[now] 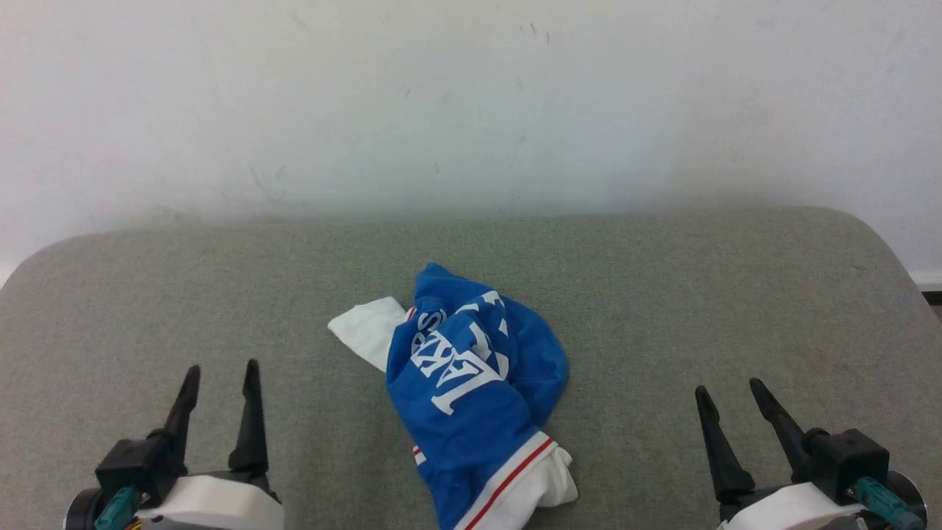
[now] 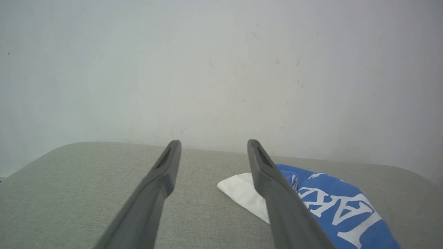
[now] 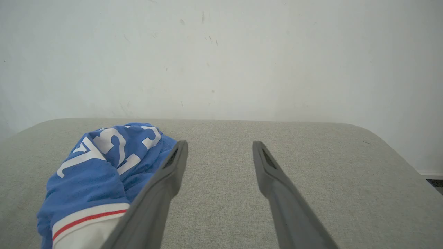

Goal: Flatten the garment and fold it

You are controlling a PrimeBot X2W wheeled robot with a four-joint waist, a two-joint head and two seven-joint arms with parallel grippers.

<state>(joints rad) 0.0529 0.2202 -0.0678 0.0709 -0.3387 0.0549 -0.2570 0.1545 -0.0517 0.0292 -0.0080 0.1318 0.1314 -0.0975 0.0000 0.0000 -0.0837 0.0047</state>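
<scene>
Lying crumpled mid-way on the grey padded surface (image 1: 147, 294), the garment (image 1: 471, 397) runs near-to-far between two empty, spread-fingered grippers. The left gripper (image 1: 222, 366) is slightly nearer, toward the white sleeve (image 1: 364, 331), than the right gripper (image 1: 728, 386).

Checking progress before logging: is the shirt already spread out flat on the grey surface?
No, the garment lies bunched in a crumpled heap, its lettering folded over.

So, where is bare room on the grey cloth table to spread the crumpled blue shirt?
Bare: the broad strip between the crumpled royal-blue cloth T-shirt and the white wall, and the patches between it and the left gripper and the right gripper, both open. Crowded: the near middle of the grey cloth table, where the shirt lies.
</scene>
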